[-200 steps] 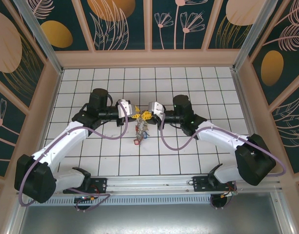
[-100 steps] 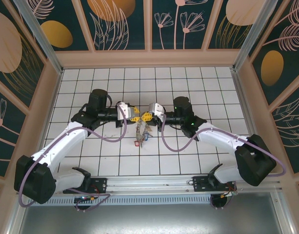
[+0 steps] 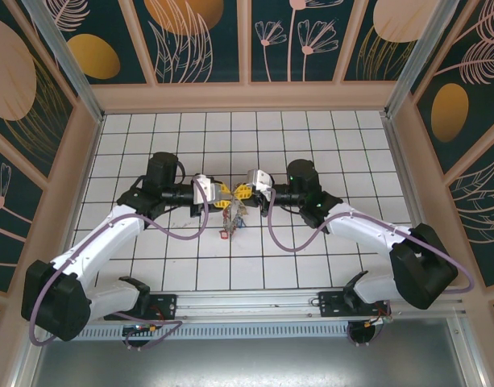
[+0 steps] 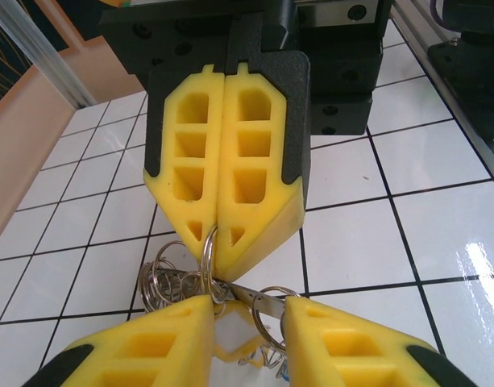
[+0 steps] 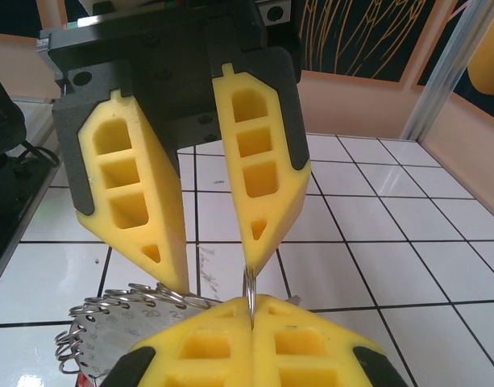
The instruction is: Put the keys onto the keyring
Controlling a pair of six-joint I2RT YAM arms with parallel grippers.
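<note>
Both grippers meet tip to tip above the table's middle. My right gripper [image 3: 241, 193] [image 5: 252, 305] [image 4: 217, 266] is shut on a thin wire ring [image 5: 249, 286] [image 4: 206, 250]. The flat grey keyring [image 5: 93, 343] [image 4: 267, 305] lies just under it, with small wire rings [image 4: 162, 282] along its edge. My left gripper [image 3: 223, 193] [image 4: 248, 297] [image 5: 212, 278] is open. Its fingertips [image 5: 172, 282] stand apart at the keyring's edge, gripping nothing that I can see. The keys [image 3: 233, 219] hang in a bunch below the grippers, a red tag [image 3: 224, 235] lowest.
White tiled floor [image 3: 311, 258] lies all round the grippers. Patterned walls [image 3: 61, 185] close in the left, right and back. A metal rail [image 3: 247, 305] runs along the near edge between the arm bases.
The left gripper's jaws have parted a little. Both grippers have stayed tip to tip and shifted only slightly. The bunch of keys still hangs below them.
</note>
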